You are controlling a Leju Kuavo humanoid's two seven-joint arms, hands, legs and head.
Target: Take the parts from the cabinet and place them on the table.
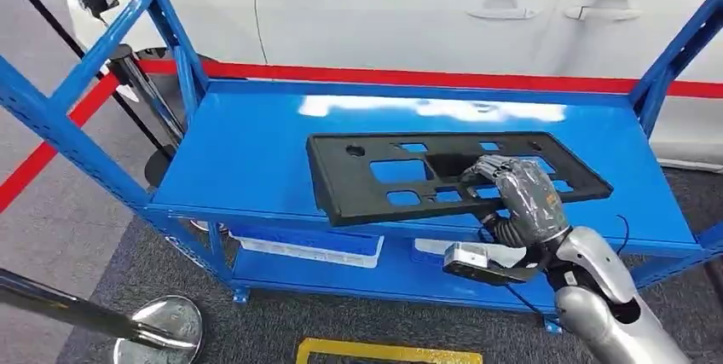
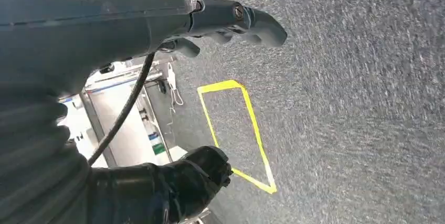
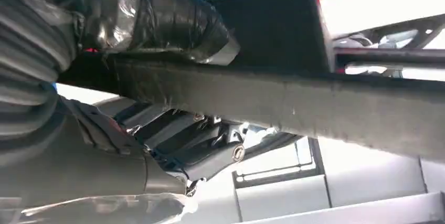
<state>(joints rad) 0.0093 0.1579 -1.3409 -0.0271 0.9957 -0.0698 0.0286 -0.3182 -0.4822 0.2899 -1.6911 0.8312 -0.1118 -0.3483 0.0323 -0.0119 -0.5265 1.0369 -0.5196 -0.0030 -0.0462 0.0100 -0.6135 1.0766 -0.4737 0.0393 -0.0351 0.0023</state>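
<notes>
Right hand (image 1: pixel 522 198): reaches over shelf front, fingers clamped on near edge of black perforated panel (image 1: pixel 401 172), held above blue cabinet shelf (image 1: pixel 247 151). Left hand (image 2: pixel 231 22): hangs above grey carpet (image 2: pixel 357 103), fingers curled, holding nothing.

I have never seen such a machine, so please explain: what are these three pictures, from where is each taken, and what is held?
This is a humanoid robot with two arms. The head view looks down at a blue metal shelf rack. The right robot hand grips a flat black plastic panel with rectangular holes, lifted above the shelf. The right wrist view shows that grip close up, fingers over the panel's edge. The left wrist view shows the left robot hand holding nothing above grey carpet with a yellow tape outline.
</notes>
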